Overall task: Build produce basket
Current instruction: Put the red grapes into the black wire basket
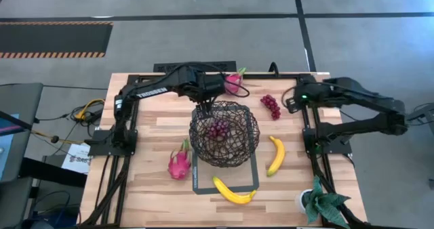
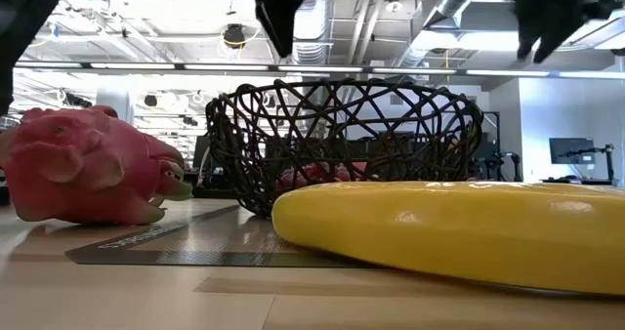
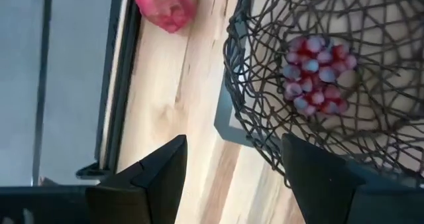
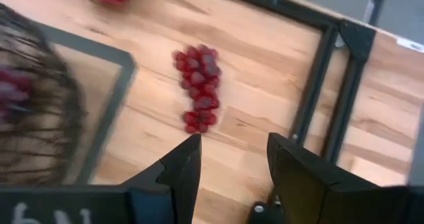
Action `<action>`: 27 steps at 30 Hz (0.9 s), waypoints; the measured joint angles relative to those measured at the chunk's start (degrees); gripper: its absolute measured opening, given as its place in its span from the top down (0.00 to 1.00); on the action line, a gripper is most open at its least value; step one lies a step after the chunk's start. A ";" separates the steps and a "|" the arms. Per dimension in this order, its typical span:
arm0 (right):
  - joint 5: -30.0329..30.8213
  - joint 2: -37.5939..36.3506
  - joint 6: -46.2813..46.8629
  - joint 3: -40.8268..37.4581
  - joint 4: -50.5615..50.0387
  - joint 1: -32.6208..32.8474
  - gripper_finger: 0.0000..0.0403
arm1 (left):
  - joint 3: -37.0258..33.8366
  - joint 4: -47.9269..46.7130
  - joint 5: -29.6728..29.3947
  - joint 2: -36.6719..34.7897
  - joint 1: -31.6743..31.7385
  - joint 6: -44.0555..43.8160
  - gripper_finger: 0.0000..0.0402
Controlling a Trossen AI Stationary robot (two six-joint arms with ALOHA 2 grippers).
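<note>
basket (image 1: 224,133): you are looking at dark brown-black crisscross wire
grapes (image 1: 218,129): showing you dark red
dragon fruit (image 1: 180,162): glowing pink-red with green tips
bananas (image 1: 276,155): showing plain yellow
table (image 1: 152,131): showing pale wood grain
plant (image 1: 324,205): showing you green leaves

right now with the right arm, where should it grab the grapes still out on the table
A judgement: come straight down on the loose grape bunch, which lies flat on the table between the basket and the right arm's base. It is long and narrow, so close the open right hand across its narrow width, around the fuller upper half, where there is more to hold.
</note>
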 joint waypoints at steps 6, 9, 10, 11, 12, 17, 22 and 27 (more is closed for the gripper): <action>-9.27 1.96 -5.79 -11.44 16.98 -8.62 0.53 | -0.05 -0.01 -0.19 -4.54 0.97 1.76 0.43; -12.84 3.50 -8.56 -15.99 25.74 -12.63 0.53 | -0.04 0.01 -0.21 -6.85 1.92 1.82 0.43; -13.25 4.45 -9.24 -17.22 27.40 -13.72 0.53 | -0.04 0.01 -0.21 -7.56 2.16 1.96 0.43; -13.76 5.62 -9.78 -18.38 28.52 -14.83 0.53 | -0.04 -0.01 -0.21 -8.27 2.45 2.10 0.43; -14.31 6.99 -10.16 -19.33 29.17 -15.95 0.53 | -0.04 0.01 -0.25 -8.97 2.79 2.18 0.43; -19.00 14.64 -12.65 -22.82 34.99 -19.97 0.52 | -0.04 0.01 -0.62 -12.97 4.45 2.86 0.43; -20.30 22.62 -16.38 -22.81 43.38 -21.53 0.52 | -0.04 0.01 -1.94 -17.20 5.86 2.34 0.43; -20.14 30.19 -19.03 -22.74 44.76 -22.93 0.52 | -0.04 0.01 -2.94 -21.27 6.54 1.24 0.43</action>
